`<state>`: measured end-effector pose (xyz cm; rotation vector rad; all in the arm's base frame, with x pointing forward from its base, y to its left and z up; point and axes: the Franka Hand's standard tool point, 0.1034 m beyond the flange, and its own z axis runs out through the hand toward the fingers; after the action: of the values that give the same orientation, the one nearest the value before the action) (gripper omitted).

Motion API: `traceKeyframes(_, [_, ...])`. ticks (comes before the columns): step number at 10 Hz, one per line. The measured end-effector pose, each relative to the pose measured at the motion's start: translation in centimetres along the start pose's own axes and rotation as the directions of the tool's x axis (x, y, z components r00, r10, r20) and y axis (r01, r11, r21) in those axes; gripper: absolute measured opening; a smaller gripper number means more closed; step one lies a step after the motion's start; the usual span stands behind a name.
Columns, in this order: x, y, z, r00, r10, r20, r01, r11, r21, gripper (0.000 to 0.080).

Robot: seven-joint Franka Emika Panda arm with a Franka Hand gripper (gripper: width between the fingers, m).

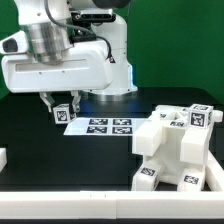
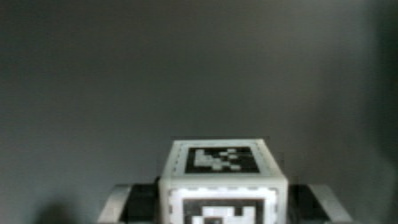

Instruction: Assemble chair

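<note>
Exterior: your tool (image 1: 60, 107) is clamped on a small tagged chair block (image 1: 63, 114), just above the marker board (image 1: 100, 127). Bulk of the chair (image 1: 172, 150) sits on the tabletop (image 1: 60, 165), exterior view's right.

Wrist: block (image 2: 221, 185) between the fingers (image 2: 125, 203), jaws part-closed on flat sides. Rigid, light, probably slick plastic; grip flat faces.

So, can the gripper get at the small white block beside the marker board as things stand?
Probably yes: the gripper is already down at the block, and in the wrist view its fingers sit on both sides of it, with nothing in between.
</note>
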<state>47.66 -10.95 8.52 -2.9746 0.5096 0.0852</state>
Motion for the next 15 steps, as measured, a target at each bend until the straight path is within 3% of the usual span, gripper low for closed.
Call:
traceKeyframes(5, [-0.4,0.2,0.4,1.000,0.000,0.007,0.000,1.000,-0.004,0.0284])
traceKeyframes(7, [0.8,-0.5,0.2,1.000,-0.008,-0.005,0.008,1.000,-0.011,0.0284])
traceKeyframes(9, [2.6,-0.2,0.1,0.998,-0.057,-0.021,0.057,0.998,-0.014,0.0284])
traceKeyframes(12, [2.8,-2.3,-2.3,1.000,-0.017,-0.013,0.017,1.000,0.023,0.0284])
traceKeyframes(13, [2.8,-3.7,-3.5,1.000,0.014,-0.024,-0.013,0.999,0.033,0.0284])
traceKeyframes(15, [2.7,-7.1,-5.3,0.998,0.063,-0.019,-0.062,0.998,0.031,0.0284])
